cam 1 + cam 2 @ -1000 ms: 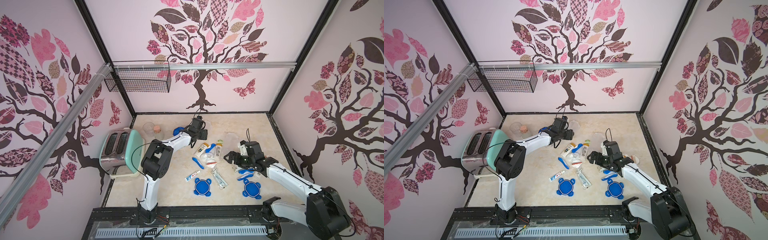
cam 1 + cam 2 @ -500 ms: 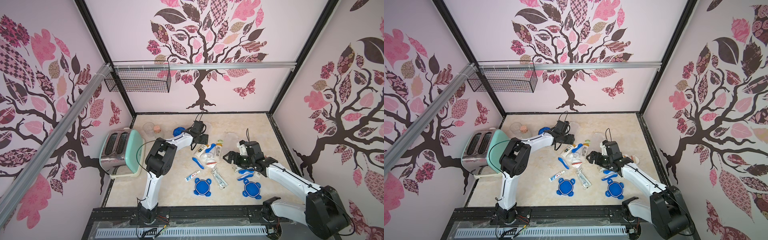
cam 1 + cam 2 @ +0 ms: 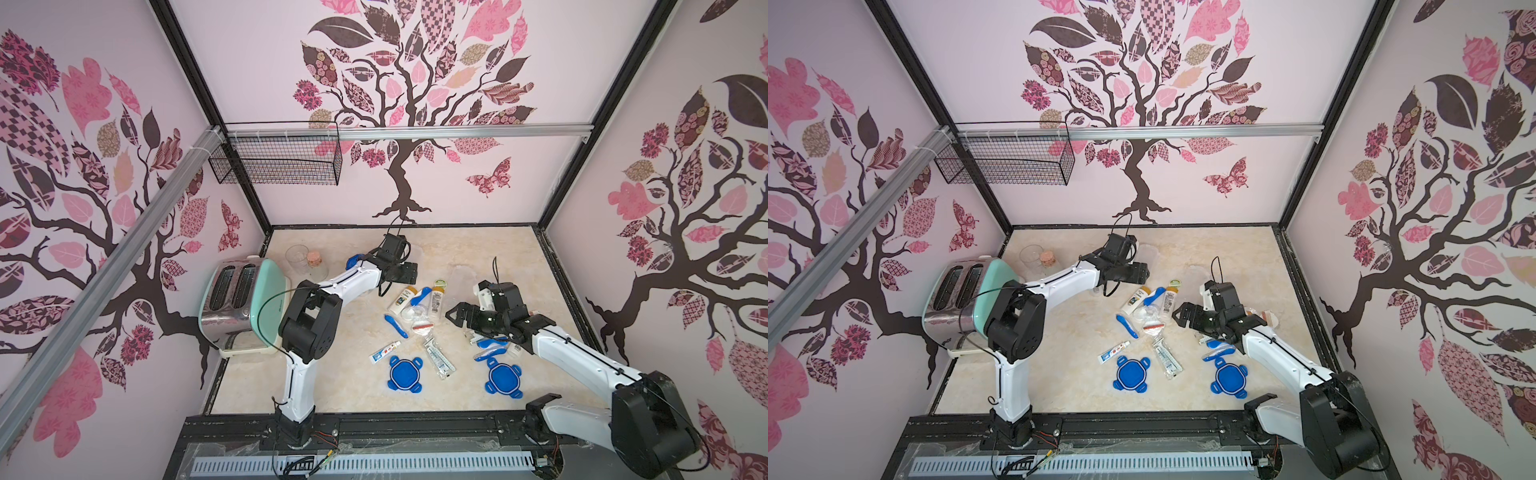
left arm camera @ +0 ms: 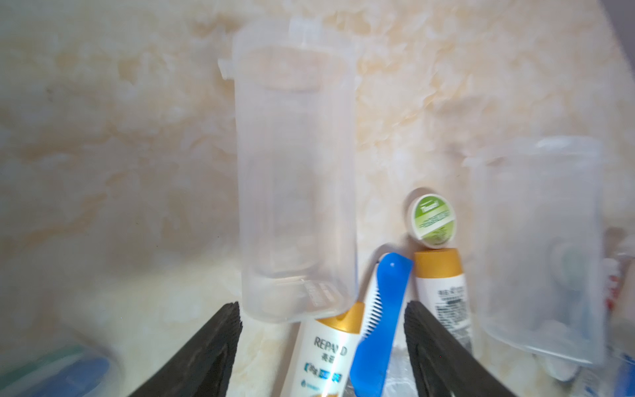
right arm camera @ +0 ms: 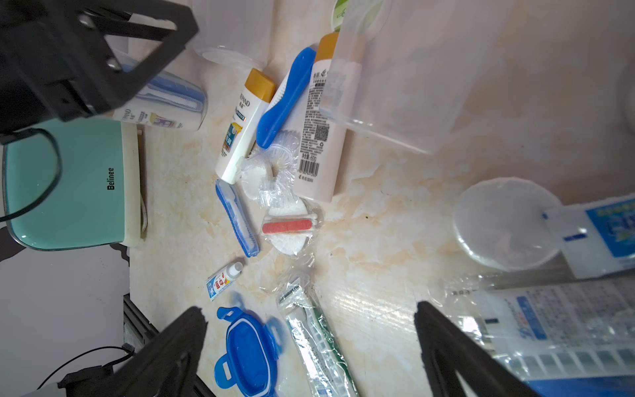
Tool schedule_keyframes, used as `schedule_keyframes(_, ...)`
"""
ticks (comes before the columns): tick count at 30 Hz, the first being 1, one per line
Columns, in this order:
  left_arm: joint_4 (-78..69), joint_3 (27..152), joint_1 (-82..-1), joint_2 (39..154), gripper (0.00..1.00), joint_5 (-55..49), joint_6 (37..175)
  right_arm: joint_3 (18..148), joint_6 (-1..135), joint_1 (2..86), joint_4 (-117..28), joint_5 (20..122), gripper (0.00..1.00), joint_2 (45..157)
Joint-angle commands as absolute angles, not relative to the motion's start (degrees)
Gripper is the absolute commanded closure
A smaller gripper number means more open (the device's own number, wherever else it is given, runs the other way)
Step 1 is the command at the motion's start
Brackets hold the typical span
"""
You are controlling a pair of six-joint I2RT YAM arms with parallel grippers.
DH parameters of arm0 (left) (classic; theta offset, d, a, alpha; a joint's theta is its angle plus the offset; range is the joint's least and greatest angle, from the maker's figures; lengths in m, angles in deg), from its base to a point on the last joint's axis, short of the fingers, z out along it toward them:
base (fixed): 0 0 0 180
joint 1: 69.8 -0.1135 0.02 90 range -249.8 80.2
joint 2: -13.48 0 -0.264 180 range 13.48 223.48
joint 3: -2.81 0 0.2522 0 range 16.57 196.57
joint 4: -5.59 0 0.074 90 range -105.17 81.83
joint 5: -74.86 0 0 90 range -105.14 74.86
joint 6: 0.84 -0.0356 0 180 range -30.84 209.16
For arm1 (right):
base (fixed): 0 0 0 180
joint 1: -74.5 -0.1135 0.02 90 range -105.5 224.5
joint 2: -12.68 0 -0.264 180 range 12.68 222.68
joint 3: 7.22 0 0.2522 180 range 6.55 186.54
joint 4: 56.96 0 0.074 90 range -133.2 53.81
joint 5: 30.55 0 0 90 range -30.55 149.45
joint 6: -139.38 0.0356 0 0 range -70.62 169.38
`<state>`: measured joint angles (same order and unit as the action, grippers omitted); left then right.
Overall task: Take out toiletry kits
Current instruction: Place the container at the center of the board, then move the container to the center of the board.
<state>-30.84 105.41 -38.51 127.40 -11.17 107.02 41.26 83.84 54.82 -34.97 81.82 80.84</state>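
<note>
Marbled table (image 3: 478, 249) carries the toiletry kits (image 3: 436, 300), spilled loose between the arms. Empty clear canister (image 4: 295, 178) lies just beyond the left claw (image 4: 321, 309), jaws apart, nothing held. Right claw (image 5: 309, 307) gapes, empty. Advise: withdraw straight, then approach the filled canister (image 5: 165, 103) squarely.

Walls (image 3: 457, 187) were pale pink, with dark brown trees bearing patterned pink leaves. Table (image 3: 332, 390) was cream, marbled. Bottles (image 3: 402, 298) were white with yellow caps; toothbrush (image 3: 396, 326) and lids (image 3: 405, 373) blue; toaster (image 3: 272, 299) mint green.

The left pincer (image 4: 321, 306) has opened wider behind the clear canister (image 4: 295, 172).
</note>
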Motion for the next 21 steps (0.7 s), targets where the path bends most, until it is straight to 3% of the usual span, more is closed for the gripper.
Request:
schedule_keyframes(1,-32.89,107.05,-37.59,120.56,0.23,-9.89,108.84,40.34,83.14,55.15,-35.94,80.58,0.03,79.55)
schedule_keyframes(11,-42.86,102.25,-37.01,100.23,0.27,-11.61,111.92,41.51,83.00,55.08,-37.27,79.62,0.03,77.81)
schedule_keyframes(21,-52.22,84.44,-40.33,74.09,0.28,-18.79,109.91,49.06,83.32,53.06,-37.93,77.21,0.03,79.80)
